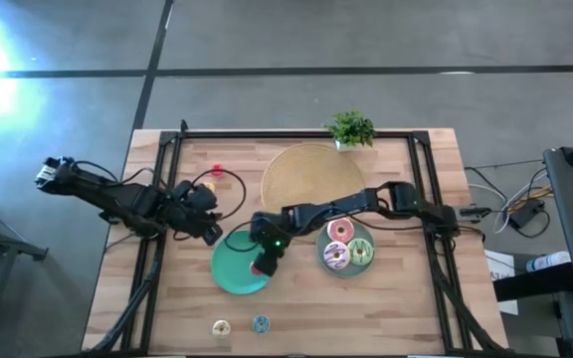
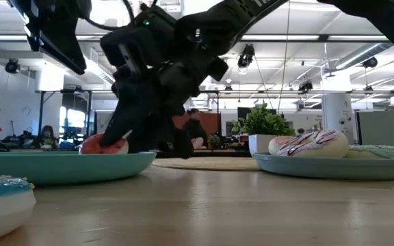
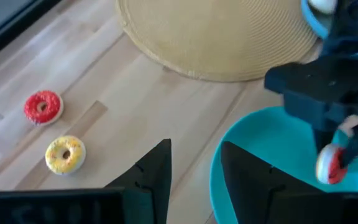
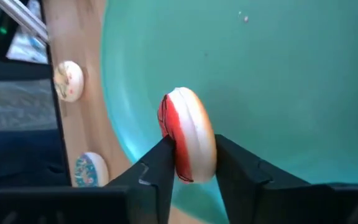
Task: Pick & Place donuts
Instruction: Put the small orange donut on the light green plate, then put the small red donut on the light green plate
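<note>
My right gripper [image 4: 188, 171] reaches over the teal plate [image 1: 235, 267] and is shut on a mini donut with red icing [image 4: 187, 134], also seen in the low view [image 2: 104, 145]. My left gripper [image 3: 194, 168] is open and hovers by the plate's far-left rim [image 3: 229, 146], touching nothing. A red mini donut [image 3: 42, 107] and a yellow one [image 3: 66, 154] lie flat on the table beyond it. A cream mini donut [image 1: 221, 326] and a teal one [image 1: 260, 323] lie near the table's near edge. Three larger donuts [image 1: 344, 245] sit on the grey-blue plate [image 1: 328, 267]. My right gripper pinches the red-iced mini donut across its two flat faces, at the ring's rim [image 4: 182, 162], coming from above and pointing down. The donut stands on edge between the fingers, low inside the teal plate. Whether its lower edge touches the plate, I cannot tell.
The large tan disc [image 1: 311, 174] lies at the table's far middle, with a small potted plant [image 1: 351, 129] behind it. A black frame [image 1: 177, 139] runs around the table. Bare wood shows along the near edge between the mini donuts and the plates.
</note>
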Tool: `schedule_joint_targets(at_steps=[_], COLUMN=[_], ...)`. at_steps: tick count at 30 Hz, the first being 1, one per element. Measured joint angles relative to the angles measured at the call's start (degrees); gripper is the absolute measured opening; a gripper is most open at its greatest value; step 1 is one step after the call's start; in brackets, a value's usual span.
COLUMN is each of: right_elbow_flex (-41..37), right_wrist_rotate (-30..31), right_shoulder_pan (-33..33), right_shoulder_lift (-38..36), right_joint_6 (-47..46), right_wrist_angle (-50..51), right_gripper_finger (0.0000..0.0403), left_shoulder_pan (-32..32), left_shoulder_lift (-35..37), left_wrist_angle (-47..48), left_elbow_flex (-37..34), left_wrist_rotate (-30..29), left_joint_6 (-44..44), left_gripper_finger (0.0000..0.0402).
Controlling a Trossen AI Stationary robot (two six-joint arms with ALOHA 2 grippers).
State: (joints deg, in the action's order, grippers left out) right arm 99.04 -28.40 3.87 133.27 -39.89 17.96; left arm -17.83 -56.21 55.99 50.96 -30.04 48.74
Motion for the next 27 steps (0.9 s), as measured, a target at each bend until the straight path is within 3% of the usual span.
schedule_joint_targets(at_steps=[3, 9, 19, 23, 27], right_elbow_flex=[2.1, 5.2, 6.3, 5.8, 5.8], right_wrist_rotate=[0.6, 11.2, 24.5, 31.7, 33.0], right_shoulder_pan=[0.0, 0.5, 0.8, 0.5, -1.2], right_shoulder_lift=[0.1, -1.3, -6.5, -10.2, -12.6], right_joint_6=[2.1, 10.3, 21.6, 22.8, 21.3], right_wrist_angle=[3.3, 13.2, 23.3, 24.4, 26.2], right_gripper_finger=[0.0134, 0.0175, 0.0203, 0.0203, 0.0203], left_shoulder_pan=[-0.4, -0.8, 0.4, 7.3, 22.8], left_shoulder_lift=[0.1, 0.1, 1.9, 2.2, 0.5], left_wrist_angle=[-0.1, 0.0, 5.0, 7.0, 4.4], left_elbow_flex=[-1.4, -2.3, -2.3, -2.6, -2.9], left_wrist_rotate=[-0.1, -0.1, -2.5, -2.9, 0.6], left_joint_6=[1.4, 2.4, 7.5, 6.3, -5.3], left_gripper_finger=[0.0114, 0.0114, 0.0114, 0.0114, 0.0114])
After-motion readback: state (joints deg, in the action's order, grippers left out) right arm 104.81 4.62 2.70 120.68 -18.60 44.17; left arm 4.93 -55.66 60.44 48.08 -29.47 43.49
